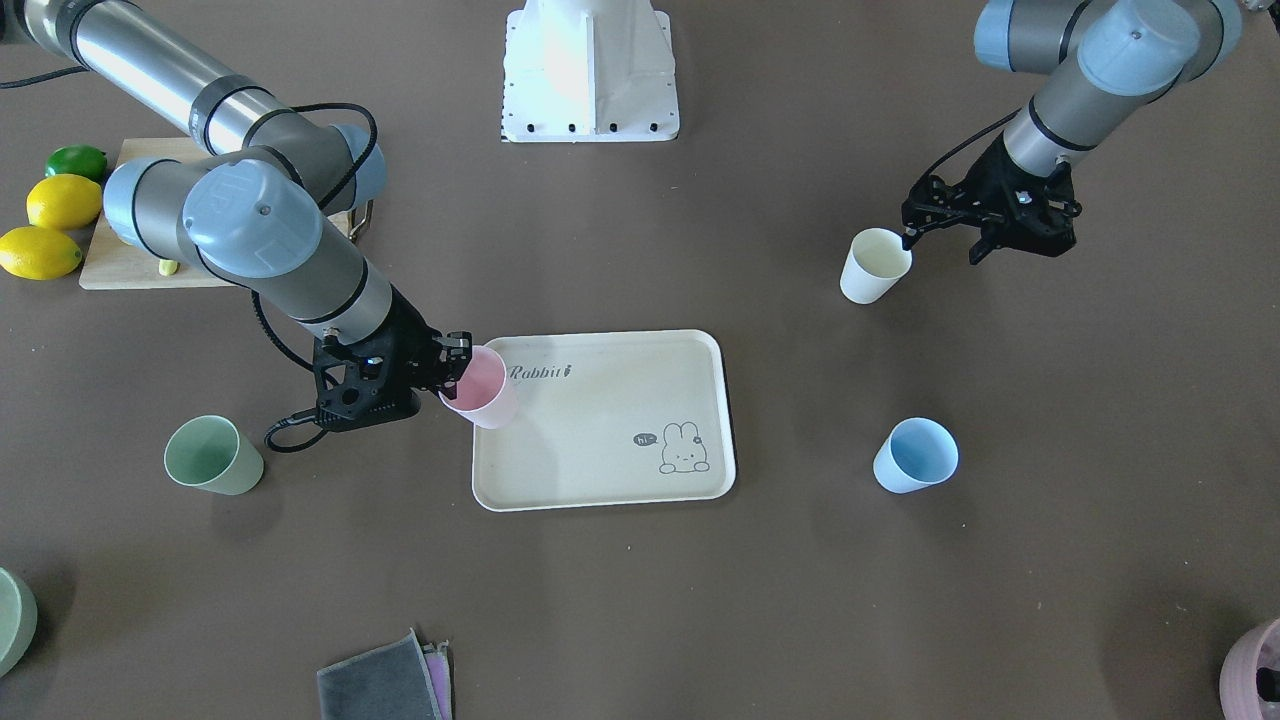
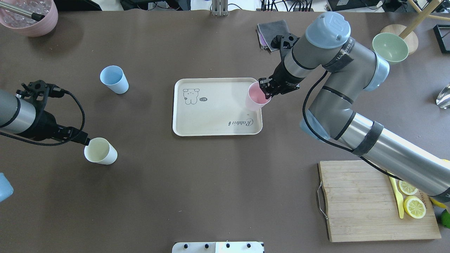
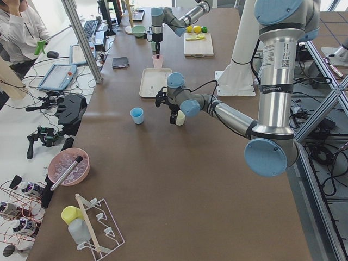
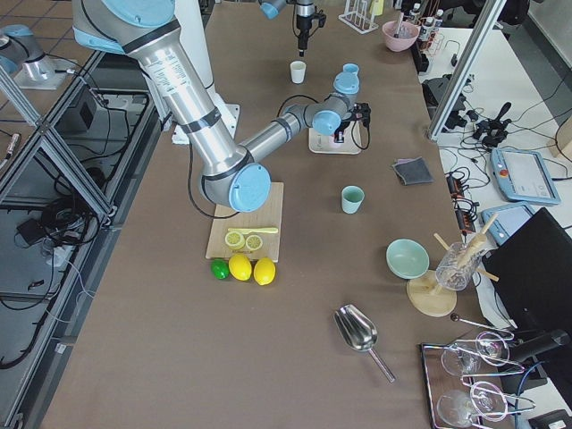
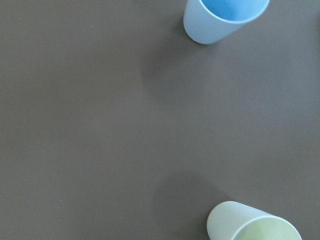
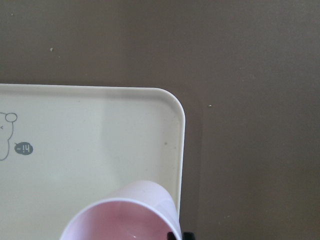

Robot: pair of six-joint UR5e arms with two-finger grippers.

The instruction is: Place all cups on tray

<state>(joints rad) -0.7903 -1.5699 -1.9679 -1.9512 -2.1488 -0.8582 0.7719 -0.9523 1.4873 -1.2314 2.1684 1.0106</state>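
Note:
The cream-beige tray [image 1: 600, 440] lies mid-table. My right gripper [image 1: 455, 362] is shut on the rim of the pink cup [image 1: 485, 392] and holds it slightly tilted over the tray's corner [image 6: 170, 130]; I cannot tell whether the cup touches the tray. My left gripper [image 1: 945, 245] is open, with one finger at the rim of the cream-white cup [image 1: 875, 265], which stands on the table outside the jaws. The light blue cup [image 1: 915, 455] and the sage green cup [image 1: 213, 455] stand on the table on either side of the tray. The right arm hides the green cup in the overhead view.
A wooden cutting board [image 2: 372, 200] with lemon slices lies at the robot's near right, with lemons and a lime [image 1: 60, 200] beside it. A grey cloth [image 1: 380, 685], a green bowl [image 2: 390, 47] and a pink bowl [image 2: 31, 17] sit along the far edge.

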